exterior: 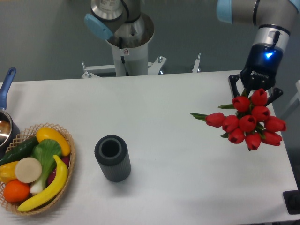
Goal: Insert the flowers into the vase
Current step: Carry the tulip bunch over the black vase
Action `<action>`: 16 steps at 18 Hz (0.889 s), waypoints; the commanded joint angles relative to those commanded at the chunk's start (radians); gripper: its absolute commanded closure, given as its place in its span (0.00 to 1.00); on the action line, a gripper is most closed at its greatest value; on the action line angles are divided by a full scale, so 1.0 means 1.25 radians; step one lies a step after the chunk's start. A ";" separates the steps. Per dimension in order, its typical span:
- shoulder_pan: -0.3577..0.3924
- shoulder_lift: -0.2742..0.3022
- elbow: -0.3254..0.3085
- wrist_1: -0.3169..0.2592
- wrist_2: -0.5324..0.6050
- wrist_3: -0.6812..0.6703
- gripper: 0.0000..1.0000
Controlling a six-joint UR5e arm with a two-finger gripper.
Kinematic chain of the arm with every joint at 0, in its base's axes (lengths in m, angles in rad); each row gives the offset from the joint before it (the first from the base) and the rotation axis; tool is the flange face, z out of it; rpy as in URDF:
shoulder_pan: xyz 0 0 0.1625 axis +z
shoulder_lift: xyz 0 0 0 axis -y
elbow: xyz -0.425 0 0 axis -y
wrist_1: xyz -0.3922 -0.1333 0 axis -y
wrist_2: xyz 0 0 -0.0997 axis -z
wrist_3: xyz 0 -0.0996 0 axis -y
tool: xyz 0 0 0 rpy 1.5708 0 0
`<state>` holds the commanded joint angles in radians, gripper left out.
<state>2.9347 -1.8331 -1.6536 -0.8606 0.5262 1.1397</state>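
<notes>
Fixed camera: the pincer (254, 93) is at the right rear of the white tabletop (168, 122), clenched on the flowers (247, 123). The red buds hang just below it, above the tabletop's right side. The vase (112, 158) stands upright well apart at front left, beside a wicker basket (65, 164) of produce.

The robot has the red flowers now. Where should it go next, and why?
Probably carry them left toward the vase. The gripper holds the flowers over the right end of the table, while the vase stands upright far to the left beside the basket, its mouth open and empty.
</notes>
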 joint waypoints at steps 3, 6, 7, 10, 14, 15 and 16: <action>-0.036 -0.002 -0.005 0.006 -0.045 0.001 0.95; -0.055 -0.010 -0.021 0.007 -0.197 0.009 0.95; -0.057 -0.012 -0.033 0.010 -0.221 0.022 0.96; -0.103 -0.018 -0.078 0.011 -0.288 0.098 0.96; -0.133 -0.034 -0.109 0.011 -0.399 0.179 0.95; -0.141 -0.033 -0.109 0.011 -0.399 0.179 0.95; -0.152 -0.030 -0.109 0.011 -0.399 0.179 0.95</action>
<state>2.7444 -1.8700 -1.7902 -0.8468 0.0276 1.3637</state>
